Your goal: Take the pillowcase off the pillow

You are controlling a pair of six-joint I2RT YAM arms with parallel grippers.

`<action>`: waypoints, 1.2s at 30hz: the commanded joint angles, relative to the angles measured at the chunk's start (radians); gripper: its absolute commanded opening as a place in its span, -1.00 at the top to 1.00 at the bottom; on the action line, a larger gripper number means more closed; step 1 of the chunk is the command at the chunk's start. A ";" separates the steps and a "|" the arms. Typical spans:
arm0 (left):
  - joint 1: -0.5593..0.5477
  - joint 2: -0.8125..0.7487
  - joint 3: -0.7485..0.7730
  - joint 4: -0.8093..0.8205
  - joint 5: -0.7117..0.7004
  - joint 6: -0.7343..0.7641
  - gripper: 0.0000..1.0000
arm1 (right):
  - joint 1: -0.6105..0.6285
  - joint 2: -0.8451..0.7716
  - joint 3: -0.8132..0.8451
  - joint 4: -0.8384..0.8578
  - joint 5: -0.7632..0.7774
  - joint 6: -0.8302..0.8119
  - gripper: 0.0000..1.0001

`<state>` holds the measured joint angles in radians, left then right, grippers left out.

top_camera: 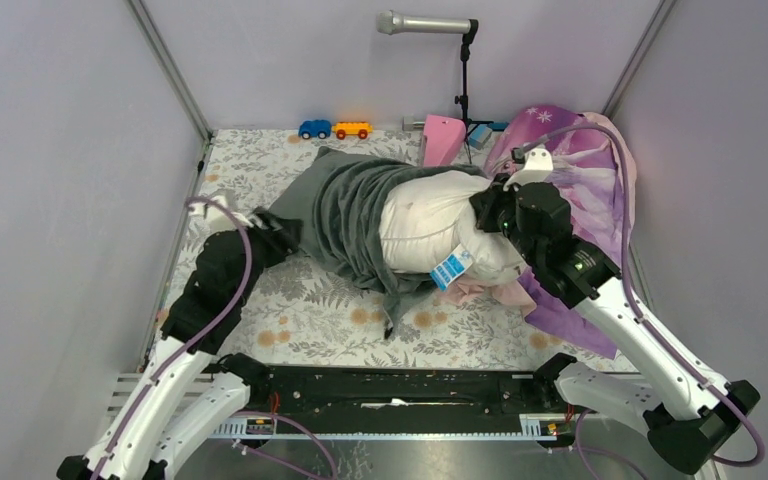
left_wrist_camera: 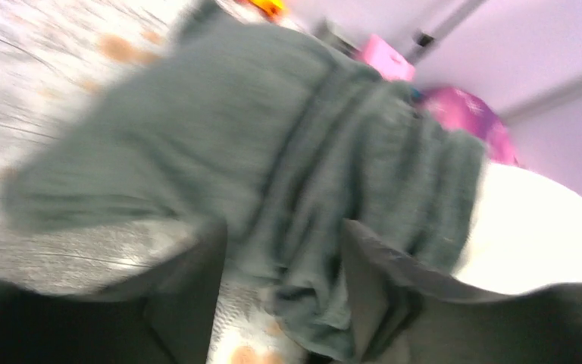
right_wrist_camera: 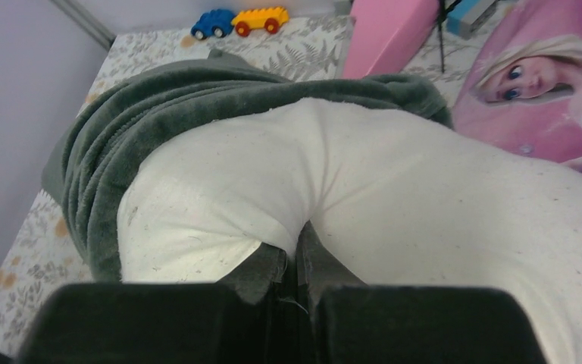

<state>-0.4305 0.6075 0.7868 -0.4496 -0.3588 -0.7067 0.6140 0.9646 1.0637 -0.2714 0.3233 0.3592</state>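
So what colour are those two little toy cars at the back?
One toy car is blue, the other yellow-orange with red wheels; clearest in the right wrist view.

The pillow (top_camera: pixel 430 232) lies half inside the pillowcase (top_camera: pixel 345 215) to its left, toy cars (top_camera: pixel 335 129) behind them.

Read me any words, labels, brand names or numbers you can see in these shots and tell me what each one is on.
No text can be read in any view.
Blue and white tag on the pillow: printing too small to read.
Princess-print fabric: a picture only, no lettering visible.
Toy cars: no markings legible.
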 commanded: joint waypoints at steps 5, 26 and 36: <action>-0.050 0.090 -0.196 0.363 0.598 -0.066 -0.98 | -0.010 0.035 0.050 0.137 -0.120 0.040 1.00; -0.456 0.497 -0.387 0.825 0.159 -0.289 -0.98 | -0.010 0.028 0.035 0.155 -0.181 0.078 1.00; -0.446 0.548 -0.374 0.830 0.025 -0.208 0.92 | -0.010 0.006 0.012 0.140 -0.174 0.076 1.00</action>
<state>-0.8833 1.1934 0.3820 0.3740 -0.1974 -0.9714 0.6121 1.0103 1.0603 -0.2367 0.1394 0.4183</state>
